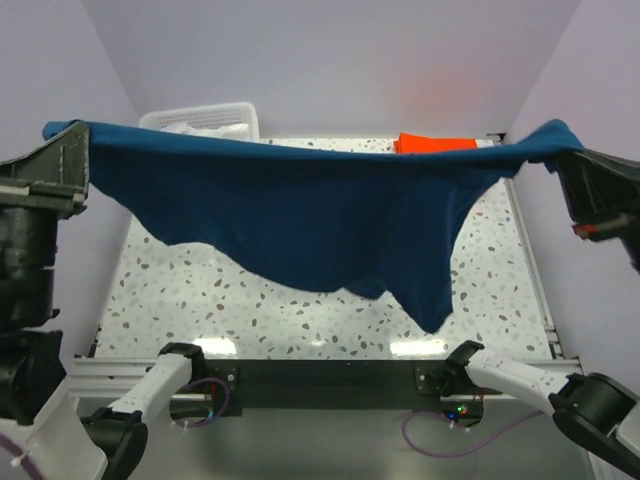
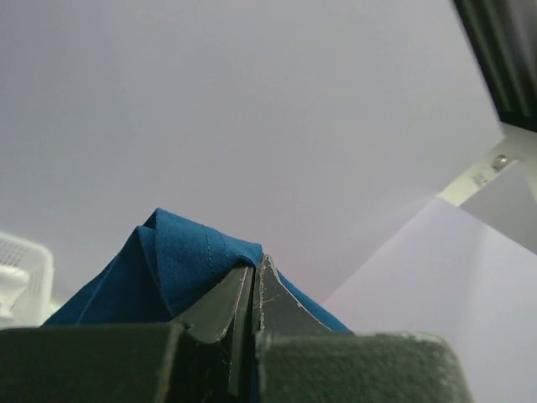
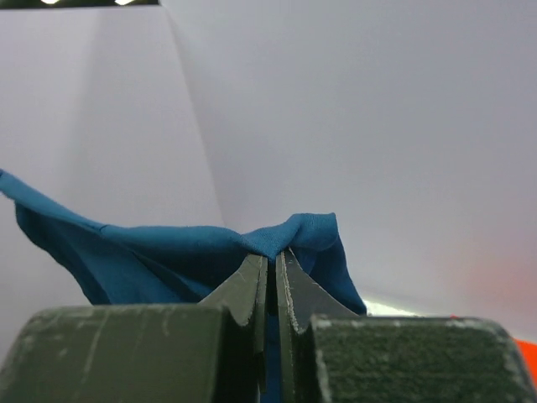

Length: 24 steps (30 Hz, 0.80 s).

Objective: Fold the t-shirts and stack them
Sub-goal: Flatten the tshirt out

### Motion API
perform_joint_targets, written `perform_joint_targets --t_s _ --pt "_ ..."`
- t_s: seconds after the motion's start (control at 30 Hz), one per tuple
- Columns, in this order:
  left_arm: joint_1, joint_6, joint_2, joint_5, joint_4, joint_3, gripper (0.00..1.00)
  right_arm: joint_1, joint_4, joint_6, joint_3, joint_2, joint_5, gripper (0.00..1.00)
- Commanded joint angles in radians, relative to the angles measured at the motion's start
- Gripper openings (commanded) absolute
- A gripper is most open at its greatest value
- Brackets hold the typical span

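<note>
The speckled table lies below everything. Above it the blue t-shirt is held in the air, stretched wide. Its long axis runs left to right, roughly parallel to the table's far edge, with the top hem pulled into a shallow sagging line. The rest hangs down in an uneven curtain whose lowest tip points at the near edge, right of the middle. I cannot tell whether that tip touches the surface.

A white slatted basket sits at the far left corner. A folded orange t-shirt lies at the far edge, towards the right.

The left gripper is pinched tight on the shirt's left end. The right gripper is clamped on its right end.
</note>
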Motion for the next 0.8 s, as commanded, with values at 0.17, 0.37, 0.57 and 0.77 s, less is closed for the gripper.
perform_joint_targets --t_s 0.17,0.37,0.57,0.77 --pt "0.013 0.051 -0.029 0.025 -0.03 0.102 0.0 -0.005 -0.016 -0.027 0.04 -0.062 -0.1 0.0" --pt "0.014 0.056 -0.024 -0.03 0.01 -0.088 0.0 -0.006 0.007 -0.071 -0.069 -0.039 0.012 0.0" --pt "0.014 0.097 0.058 -0.146 0.1 -0.477 0.0 -0.005 0.115 -0.139 -0.369 0.072 0.413 0.0" --pt "0.014 0.05 0.291 -0.294 0.272 -0.801 0.08 -0.064 0.272 -0.153 -0.66 0.331 0.459 0.0"
